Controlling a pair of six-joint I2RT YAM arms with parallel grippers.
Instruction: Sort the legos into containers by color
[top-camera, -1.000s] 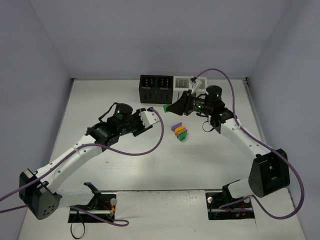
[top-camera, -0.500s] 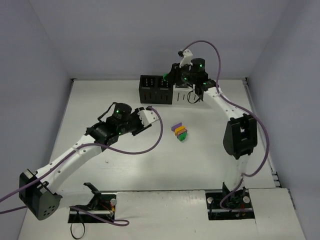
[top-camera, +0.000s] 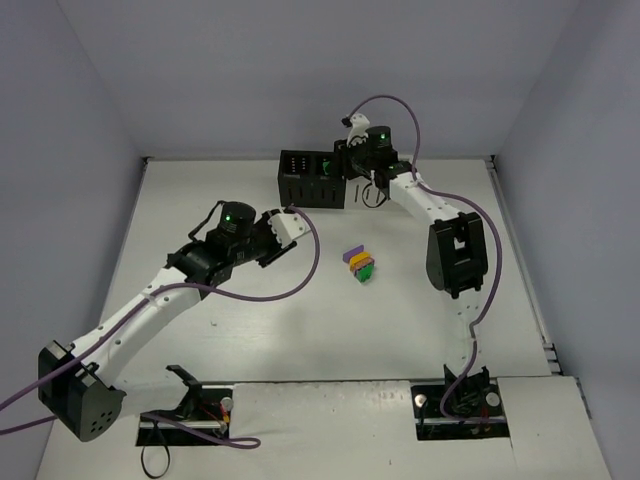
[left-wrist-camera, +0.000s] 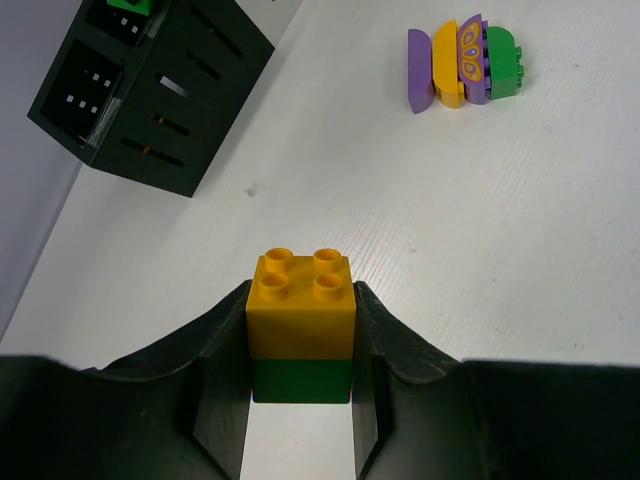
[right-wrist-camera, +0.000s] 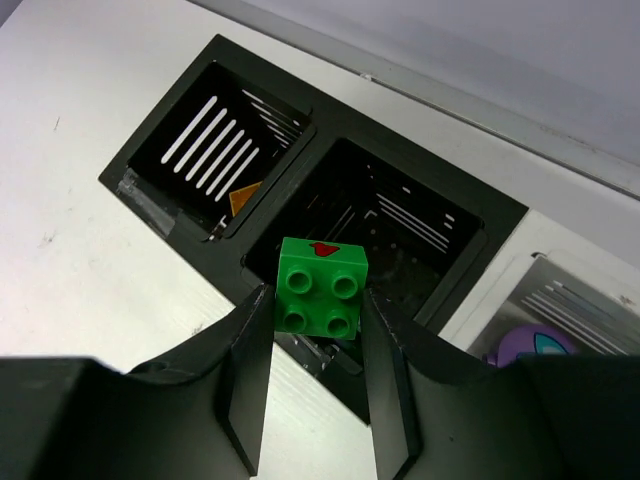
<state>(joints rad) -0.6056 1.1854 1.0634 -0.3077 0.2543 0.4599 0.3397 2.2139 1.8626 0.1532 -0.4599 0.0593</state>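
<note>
1. Spotted green brick (right-wrist-camera: 321, 287) clenched in right pincer (right-wrist-camera: 318, 298), hanging above second black bin (right-wrist-camera: 400, 215); not yet dropped.
2. Found two-brick stack (left-wrist-camera: 301, 330), orange-yellow on dark green, grasped by left pincer (left-wrist-camera: 301, 305). Held well off the desk. Well apart from the bins. Probably needs splitting before either colour can be sorted.
3. Noted one joined cluster (left-wrist-camera: 465, 62) lying on the desk between the arms: purple, yellow, purple, lime green. Untouched by either pincer.
4. Glimpsed orange piece (right-wrist-camera: 245, 198) inside first black bin (right-wrist-camera: 215, 150) and purple piece (right-wrist-camera: 515, 345) in neighbouring white bin (right-wrist-camera: 575, 290). Cannot see remaining contents.
5. Judged roughly midway: some pieces binned, two loads in hand, cluster left.
</note>
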